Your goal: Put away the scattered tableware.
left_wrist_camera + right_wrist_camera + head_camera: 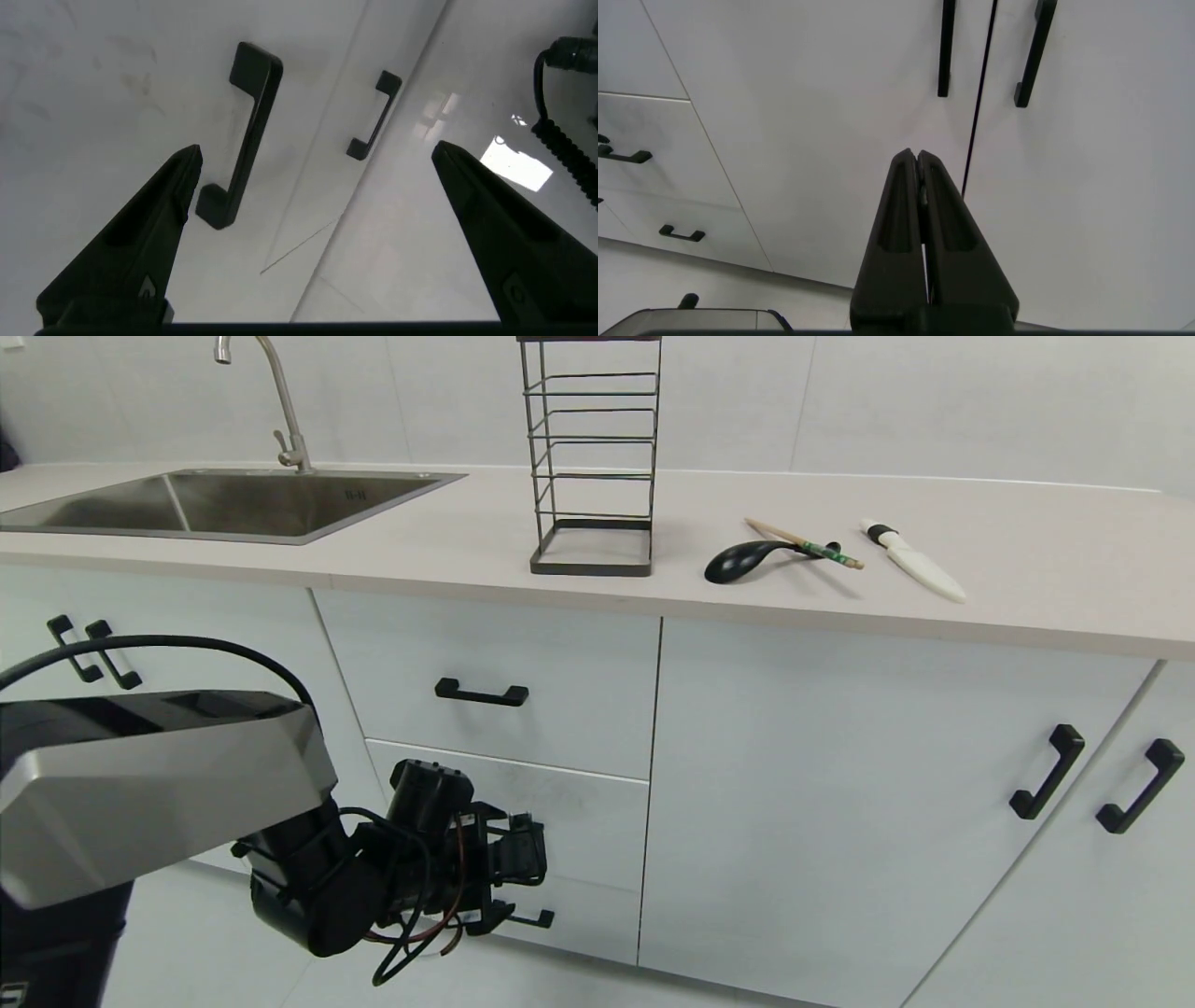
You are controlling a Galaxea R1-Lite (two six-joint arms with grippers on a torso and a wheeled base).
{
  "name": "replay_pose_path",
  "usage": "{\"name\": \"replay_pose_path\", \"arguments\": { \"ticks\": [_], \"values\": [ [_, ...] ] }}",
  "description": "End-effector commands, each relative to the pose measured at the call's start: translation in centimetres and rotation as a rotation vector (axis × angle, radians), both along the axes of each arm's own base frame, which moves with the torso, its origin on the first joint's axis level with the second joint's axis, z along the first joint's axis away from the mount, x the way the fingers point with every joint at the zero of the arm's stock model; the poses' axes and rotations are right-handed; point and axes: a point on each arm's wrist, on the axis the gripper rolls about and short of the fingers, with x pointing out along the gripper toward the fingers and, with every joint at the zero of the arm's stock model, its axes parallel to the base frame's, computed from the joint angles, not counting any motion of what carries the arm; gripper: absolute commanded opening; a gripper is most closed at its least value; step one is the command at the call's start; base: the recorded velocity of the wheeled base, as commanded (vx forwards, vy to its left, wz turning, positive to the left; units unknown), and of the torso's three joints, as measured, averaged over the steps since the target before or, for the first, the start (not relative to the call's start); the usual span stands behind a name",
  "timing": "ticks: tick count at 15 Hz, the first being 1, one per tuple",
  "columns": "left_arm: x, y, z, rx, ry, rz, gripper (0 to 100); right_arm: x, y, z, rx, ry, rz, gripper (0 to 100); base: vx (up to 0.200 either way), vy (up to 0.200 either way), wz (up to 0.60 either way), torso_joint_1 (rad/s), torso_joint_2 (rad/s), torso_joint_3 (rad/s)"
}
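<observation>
On the counter's right part lie a black spoon (742, 560), a pair of chopsticks (803, 543) resting across its handle, and a white knife (915, 562) with a black band. My left gripper (523, 868) hangs low in front of the drawer stack, well below the counter. In the left wrist view the left gripper (316, 154) is open, with a black drawer handle (245, 131) just ahead between its fingers and untouched. My right gripper (917, 157) is shut on nothing and faces the white cabinet doors.
A tall wire rack (591, 457) stands mid-counter, left of the tableware. A steel sink (233, 502) with a faucet (280, 401) is at the far left. The top drawer handle (481, 693) and four door handles (1092, 786) stick out of the cabinet fronts.
</observation>
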Motion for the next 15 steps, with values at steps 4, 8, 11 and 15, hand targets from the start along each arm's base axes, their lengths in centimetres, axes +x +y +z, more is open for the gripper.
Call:
{"name": "replay_pose_path", "arguments": {
  "ticks": [4, 8, 11, 15],
  "values": [
    [1.4, -0.6, -1.1, 0.013, -0.012, -0.018, 100, 0.0, 0.0, 0.0, 0.000, 0.001, 0.001, 0, 0.000, 0.000, 0.00, 0.000, 0.00, 0.000],
    [2.1, -1.4, -2.7, 0.020, 0.001, -0.028, 100, 0.0, 0.0, 0.0, 0.000, 0.001, 0.001, 0, 0.000, 0.000, 0.00, 0.000, 0.00, 0.000],
    [2.1, -1.3, -3.4, 0.030, 0.025, -0.027, 100, 0.0, 0.0, 0.0, 0.000, 0.001, 0.001, 0, 0.000, 0.000, 0.00, 0.000, 0.00, 0.000],
    [2.1, -1.0, -4.3, 0.037, 0.046, -0.019, 100, 0.0, 0.0, 0.0, 0.000, 0.001, 0.001, 0, 0.000, 0.000, 0.00, 0.000, 0.00, 0.000]
  ]
}}
